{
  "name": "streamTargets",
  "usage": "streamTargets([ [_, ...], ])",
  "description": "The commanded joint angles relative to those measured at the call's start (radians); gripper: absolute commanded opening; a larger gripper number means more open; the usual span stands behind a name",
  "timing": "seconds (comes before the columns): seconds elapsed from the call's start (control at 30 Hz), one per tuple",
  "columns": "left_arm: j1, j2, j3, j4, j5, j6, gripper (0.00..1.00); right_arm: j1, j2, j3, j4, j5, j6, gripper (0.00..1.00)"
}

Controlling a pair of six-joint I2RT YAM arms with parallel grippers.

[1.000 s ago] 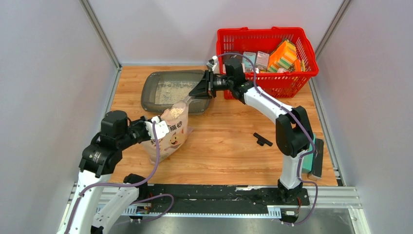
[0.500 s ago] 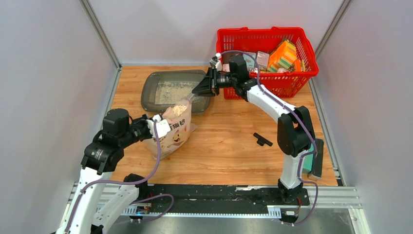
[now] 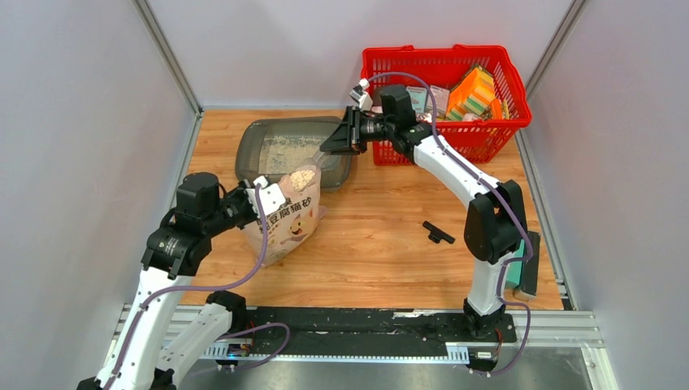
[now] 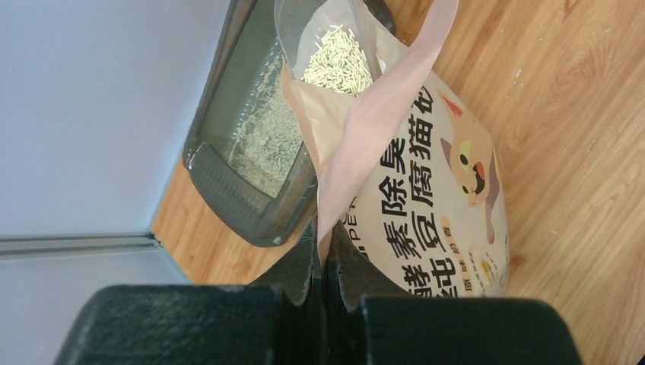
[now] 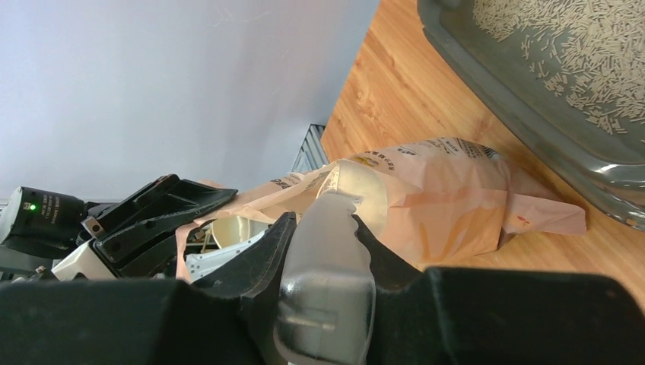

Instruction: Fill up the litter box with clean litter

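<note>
- The right gripper [image 3: 340,140] was clamped on the handle of the translucent scoop [image 3: 305,175]. The scoop's bowl carried a heap of clean litter [image 4: 335,62] over the mouth of the bag [image 3: 284,226], just short of the near rim of the litter box [image 3: 244,154].
- The left gripper [image 4: 323,255] was pinched together on the bag's upper edge, holding it upright and open on the worktop [image 3: 382,244].
- Likely spill: tipping the scoop before it crossed the rim would have scattered granules onto the wood or back into the bag.
- The long handle gave the load leverage, so it might have twisted in the grip.
- If the scoop's lip had snagged the soft film, it could have dragged the bag. A slip of the thin pinch would probably have let the bag slump and pour out.
- The litter box lay at the far left of the worktop, close to the back and left walls. Only a thin, patchy layer covered its floor.
- The red basket [image 3: 455,140] stood just beside the box on the right, and the right wrist hung near its corner, so a sideways swing risked a knock.
- Open worktop lay right of the bag, with only a small black piece [image 3: 438,236] well apart.
</note>
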Motion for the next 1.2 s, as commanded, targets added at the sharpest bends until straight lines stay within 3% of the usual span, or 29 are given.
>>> streamTargets([
  [0.0, 0.0, 0.0, 0.054, 0.207, 0.091, -0.088, 0.0, -0.026, -0.048, 0.059, 0.036, 0.138, -0.061, 0.0],
  [0.7, 0.0, 0.029, 0.033, 0.233, 0.091, -0.101, 0.0, -0.085, -0.055, 0.074, 0.012, 0.127, -0.006, 0.0],
  [1.17, 0.0, 0.043, 0.025, 0.221, 0.041, -0.093, 0.0, -0.118, 0.045, 0.159, 0.16, 0.069, 0.143, 0.0],
])
